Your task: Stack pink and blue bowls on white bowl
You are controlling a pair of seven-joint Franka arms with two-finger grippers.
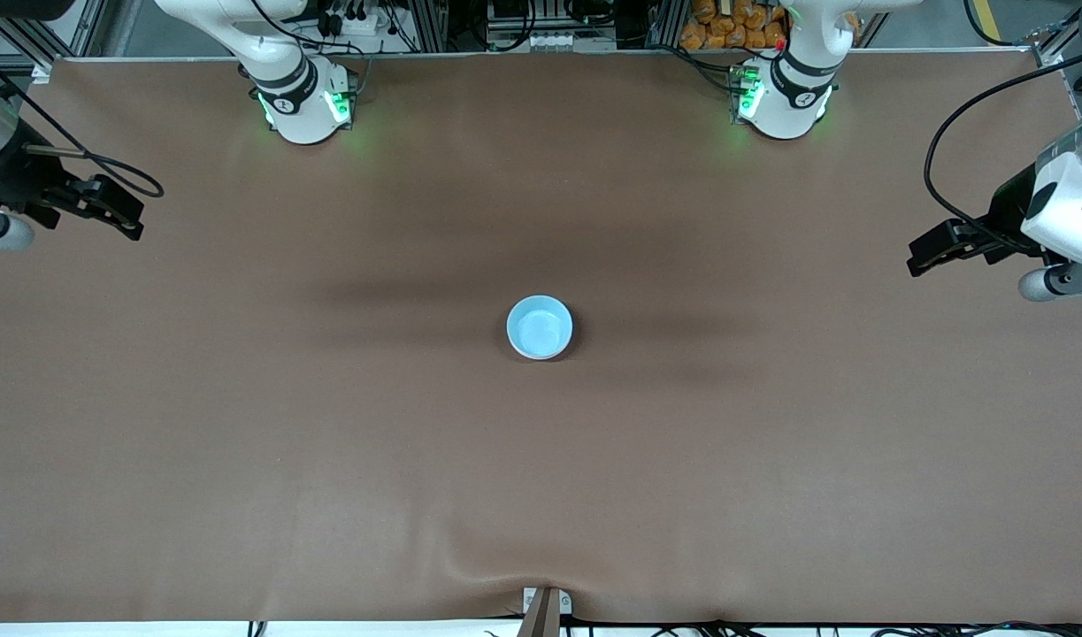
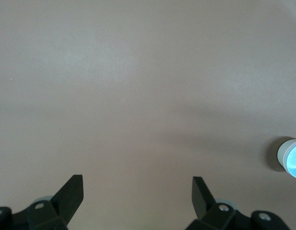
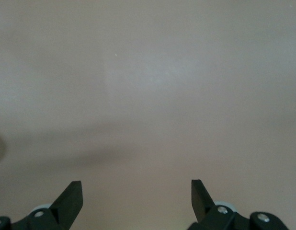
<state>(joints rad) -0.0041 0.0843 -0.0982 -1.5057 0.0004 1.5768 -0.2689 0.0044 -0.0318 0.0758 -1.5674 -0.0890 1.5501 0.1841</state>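
A light sky-blue bowl [image 1: 539,326] stands upright in the middle of the brown table. It also shows at the edge of the left wrist view [image 2: 292,159], where a whitish wall shows under its blue inside. No separate white bowl and no pink bowl are in view. My left gripper [image 1: 917,257] is open and empty, above the table at the left arm's end. My right gripper [image 1: 134,217] is open and empty, above the table at the right arm's end. Both wrist views show wide-apart fingers, left [image 2: 137,184] and right [image 3: 136,188], over bare cloth.
The brown cloth [image 1: 328,460] covers the whole table. It has a wrinkle at the near edge by a small metal bracket [image 1: 545,606]. The two arm bases [image 1: 306,106] [image 1: 784,102] stand along the edge farthest from the front camera.
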